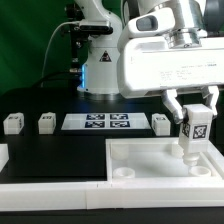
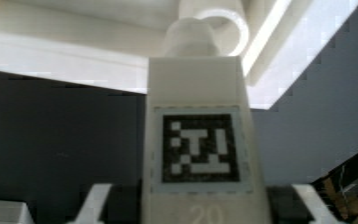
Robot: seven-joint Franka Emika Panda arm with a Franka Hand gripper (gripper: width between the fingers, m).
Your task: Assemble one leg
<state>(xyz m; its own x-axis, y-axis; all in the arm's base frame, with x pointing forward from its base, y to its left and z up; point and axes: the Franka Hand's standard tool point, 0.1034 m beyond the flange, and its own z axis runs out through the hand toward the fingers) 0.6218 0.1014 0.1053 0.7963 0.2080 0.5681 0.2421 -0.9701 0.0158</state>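
My gripper (image 1: 193, 118) is shut on the leg (image 1: 193, 130), a small white block with a black-and-white tag, and holds it upright. The leg's lower end is above the large white tray (image 1: 150, 146) at its near corner on the exterior view's right, over a round socket (image 1: 200, 166). In the wrist view the leg (image 2: 202, 100) fills the middle between my gripper's (image 2: 202, 208) fingers (image 2: 98, 200), its tip still above the tray's socket (image 2: 206, 30). The tip is not yet seated.
Three more legs lie on the black table behind the tray: two at the exterior view's left (image 1: 12, 123) (image 1: 46, 123), one right of the marker board (image 1: 162, 123). The marker board (image 1: 100, 122) lies between them. Another socket (image 1: 122, 172) sits in the tray's near left corner.
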